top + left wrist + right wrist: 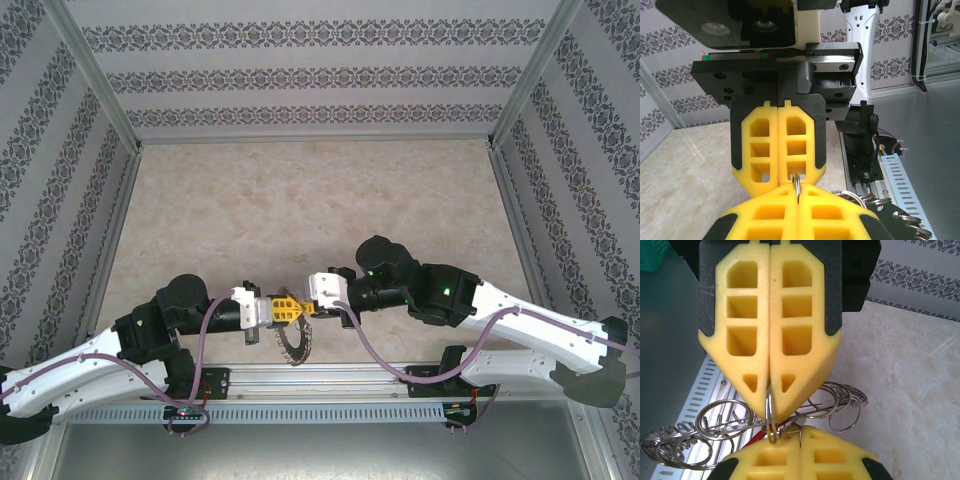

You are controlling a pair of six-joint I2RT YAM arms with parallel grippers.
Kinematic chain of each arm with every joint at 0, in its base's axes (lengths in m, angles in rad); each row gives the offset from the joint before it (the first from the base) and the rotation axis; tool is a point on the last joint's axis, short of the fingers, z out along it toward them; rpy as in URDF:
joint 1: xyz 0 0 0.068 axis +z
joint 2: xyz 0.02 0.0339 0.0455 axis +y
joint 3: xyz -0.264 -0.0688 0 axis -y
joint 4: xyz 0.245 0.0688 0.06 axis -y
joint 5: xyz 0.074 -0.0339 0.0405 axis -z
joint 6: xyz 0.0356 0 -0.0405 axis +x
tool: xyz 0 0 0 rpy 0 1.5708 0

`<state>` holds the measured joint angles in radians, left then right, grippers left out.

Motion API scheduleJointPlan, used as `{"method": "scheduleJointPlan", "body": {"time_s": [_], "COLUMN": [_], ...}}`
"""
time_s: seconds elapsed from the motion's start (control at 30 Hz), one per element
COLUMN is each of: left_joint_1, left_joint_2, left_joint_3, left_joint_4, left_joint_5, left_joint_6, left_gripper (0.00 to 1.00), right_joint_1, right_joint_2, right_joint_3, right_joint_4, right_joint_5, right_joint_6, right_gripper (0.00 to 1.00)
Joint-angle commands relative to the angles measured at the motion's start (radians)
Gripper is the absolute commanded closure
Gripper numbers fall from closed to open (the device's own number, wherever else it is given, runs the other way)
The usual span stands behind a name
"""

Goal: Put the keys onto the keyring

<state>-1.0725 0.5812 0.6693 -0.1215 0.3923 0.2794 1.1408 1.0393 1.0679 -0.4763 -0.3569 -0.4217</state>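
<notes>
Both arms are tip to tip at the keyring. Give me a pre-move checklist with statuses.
1. Left gripper shut on the thin ring: ok.
2. Right gripper shut: ok. What it holds: cannot tell.
3. Finger seams lined up: not ok. They are offset sideways, and the thin ring sits beside the right gripper's seam.
4. Keyring hangs below the tips: ok.
5. Small rings untangled: cannot tell.
6. Key position: cannot tell.

FREE: bare beige marble-look tabletop (300, 190), far end and both sides | BLOCKED: near centre, yellow-fingered left gripper (288, 309) and right gripper (306, 307) tip to tip, silvery-grey metal keyring (293, 345) dangling beneath | EDGE: aluminium rail (330, 378)
</notes>
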Motion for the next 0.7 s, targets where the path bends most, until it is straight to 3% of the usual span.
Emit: {"method": "scheduleJointPlan", "body": {"time_s": [0.0,0.13,0.33,0.5,0.67], "left_joint_1": [-0.012,-0.012,-0.012,-0.012,-0.012], "left_joint_2": [-0.015,-0.023,-0.029,-0.023,-0.021], "left_joint_3": [0.013,0.013,0.017,0.025,0.032], "left_joint_4": [0.125,0.124,0.109,0.097,0.089], "left_joint_5": [0.037,0.031,0.043,0.063,0.069], "left_joint_6": [-0.017,-0.017,-0.017,-0.02,-0.022], "left_gripper": [1.0,1.0,1.0,1.0,1.0], "right_joint_1": [-0.005,-0.004,-0.016,-0.02,-0.022], "right_joint_2": [0.017,0.003,-0.079,-0.096,-0.089], "right_joint_3": [0.016,0.01,-0.044,-0.057,-0.051], "right_joint_4": [-0.005,-0.007,0.029,0.03,0.025], "right_joint_5": [-0.013,-0.007,-0.057,-0.11,-0.121], "right_joint_6": [0.015,0.019,0.033,0.014,0.002], "right_gripper": [1.0,1.0,0.81,0.78,0.83]}}
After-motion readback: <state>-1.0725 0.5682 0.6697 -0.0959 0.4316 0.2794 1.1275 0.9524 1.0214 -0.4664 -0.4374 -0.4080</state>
